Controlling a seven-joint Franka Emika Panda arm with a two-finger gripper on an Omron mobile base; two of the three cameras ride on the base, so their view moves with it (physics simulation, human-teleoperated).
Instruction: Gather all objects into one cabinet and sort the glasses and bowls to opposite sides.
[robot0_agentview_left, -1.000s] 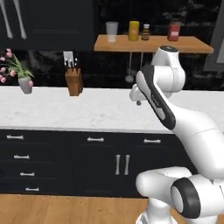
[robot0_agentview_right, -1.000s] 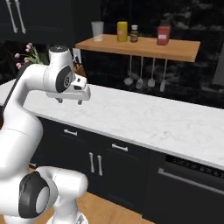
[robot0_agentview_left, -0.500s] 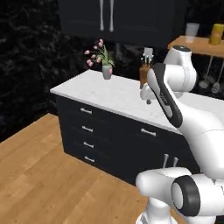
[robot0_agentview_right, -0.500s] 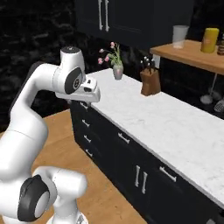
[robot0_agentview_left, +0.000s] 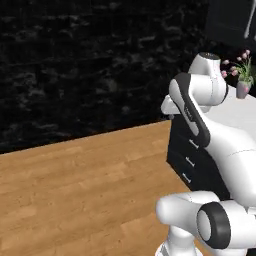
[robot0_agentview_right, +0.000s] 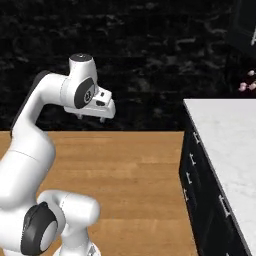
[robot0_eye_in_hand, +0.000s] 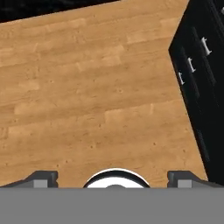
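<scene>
Presently the gripper (robot0_agentview_right: 91, 118) hangs out over open floor, off the end of the counter (robot0_agentview_right: 225, 130) and well apart from it. Its jaws stand wide apart with nothing between them. In the hand view the two fingertips (robot0_eye_in_hand: 41, 177) sit at opposite sides of the lower edge, and bare planks lie below them.

The cabinet (robot0_agentview_left: 226, 20) is mounted on the wall above the counter, at the far side of it from the gripper. In the left base view it shows as a black panel with a long vertical silver handle (robot0_agentview_left: 247, 22). The door face looks flush, though the part in frame is too small to be certain. The cabinet is well apart from the gripper and much higher than it.

The arm (robot0_agentview_right: 35, 130) rises from the base beside the counter's end and bends forward. The hand is level with, or a little above, the countertop and points down.

Surface: the floor (robot0_agentview_right: 135, 165) is light-brown wood in long planks, running from the counter's end out to the wall (robot0_agentview_right: 150, 50). That wall is dark, rough black stone. The counter has a white, faintly veined top.

Beneath the counter's top is a stack of black drawers (robot0_eye_in_hand: 199, 57) with short silver pulls (robot0_eye_in_hand: 190, 64), all shut. A pink-flowered plant (robot0_agentview_left: 243, 75) in a small grey pot stands on the counter near its back edge, below the cabinet.
</scene>
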